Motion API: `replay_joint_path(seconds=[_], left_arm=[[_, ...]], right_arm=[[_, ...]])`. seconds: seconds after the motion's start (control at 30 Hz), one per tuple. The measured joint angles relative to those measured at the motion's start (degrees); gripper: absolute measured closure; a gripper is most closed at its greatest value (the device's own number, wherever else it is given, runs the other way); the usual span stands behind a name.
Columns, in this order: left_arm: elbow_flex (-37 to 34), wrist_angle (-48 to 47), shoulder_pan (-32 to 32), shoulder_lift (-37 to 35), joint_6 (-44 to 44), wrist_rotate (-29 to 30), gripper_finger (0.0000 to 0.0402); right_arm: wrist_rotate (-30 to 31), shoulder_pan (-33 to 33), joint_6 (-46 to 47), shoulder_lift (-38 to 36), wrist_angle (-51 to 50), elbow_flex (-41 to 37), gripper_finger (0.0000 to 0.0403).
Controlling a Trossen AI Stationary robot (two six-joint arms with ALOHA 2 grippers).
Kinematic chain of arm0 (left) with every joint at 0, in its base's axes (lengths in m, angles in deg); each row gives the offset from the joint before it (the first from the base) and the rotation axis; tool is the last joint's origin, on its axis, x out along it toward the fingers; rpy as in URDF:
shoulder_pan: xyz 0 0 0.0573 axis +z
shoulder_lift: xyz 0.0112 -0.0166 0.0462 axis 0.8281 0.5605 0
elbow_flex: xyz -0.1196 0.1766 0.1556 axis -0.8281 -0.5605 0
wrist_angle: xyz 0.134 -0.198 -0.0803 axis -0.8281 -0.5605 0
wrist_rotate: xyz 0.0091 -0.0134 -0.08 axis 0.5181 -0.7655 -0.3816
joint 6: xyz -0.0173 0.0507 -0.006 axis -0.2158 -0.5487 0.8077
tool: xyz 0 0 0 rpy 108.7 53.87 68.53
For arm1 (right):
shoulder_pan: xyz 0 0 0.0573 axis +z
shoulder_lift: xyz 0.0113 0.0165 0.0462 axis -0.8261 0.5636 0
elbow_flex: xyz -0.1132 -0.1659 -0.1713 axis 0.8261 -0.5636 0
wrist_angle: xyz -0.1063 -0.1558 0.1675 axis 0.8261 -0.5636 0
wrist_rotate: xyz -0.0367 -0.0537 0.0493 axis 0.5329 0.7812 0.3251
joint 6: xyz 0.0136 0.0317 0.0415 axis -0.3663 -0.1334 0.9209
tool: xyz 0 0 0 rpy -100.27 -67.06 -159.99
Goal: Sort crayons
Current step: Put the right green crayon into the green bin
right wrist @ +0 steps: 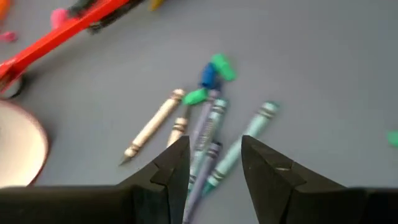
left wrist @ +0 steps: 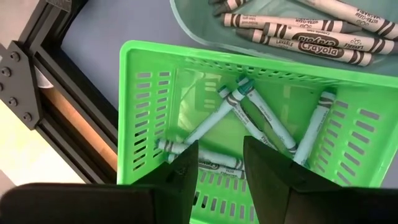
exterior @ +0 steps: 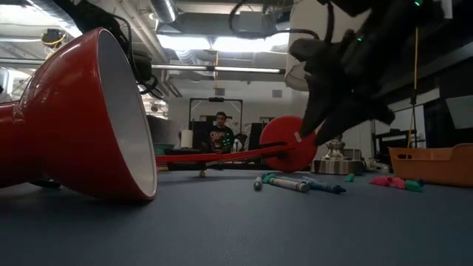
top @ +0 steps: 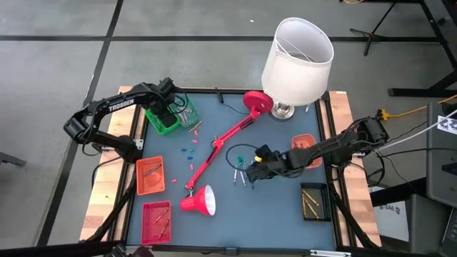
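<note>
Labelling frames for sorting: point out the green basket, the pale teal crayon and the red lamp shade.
green basket (left wrist: 134, 112), left wrist view, slotted wall.
pale teal crayon (right wrist: 256, 126), right wrist view, wrapper.
red lamp shade (exterior: 81, 111), low view, outer side.

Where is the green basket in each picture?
High view: green basket at the table's far left, under the left gripper.
Low view: not in it.
Left wrist view: fills the middle, crayons inside, open fingers above it.
Right wrist view: not in it.
Shared landmark: the pale tray beside the basket.
</note>
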Motion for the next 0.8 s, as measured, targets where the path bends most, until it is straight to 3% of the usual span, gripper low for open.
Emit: replay_joint_path(seconds=[0.1, 0.37, 0.8], left_arm=[[0.0, 0.13, 0.0, 0.0, -0.02, 0.01, 0.029], [0.0, 0.57, 0.0, 0.0, 0.0, 0.01, 0.029], [0.0, 0.83, -0.04, 0.0, 0.0, -0.21, 0.029]], right_arm=[[-0.69, -1.45, 2.32, 0.0, -5.32, 3.35, 0.026], [-3.17, -5.45, 2.76, 1.08, -5.83, 4.89, 0.026], [-9.38, -7.21, 4.52, 10.75, -4.69, 4.87, 0.026]])
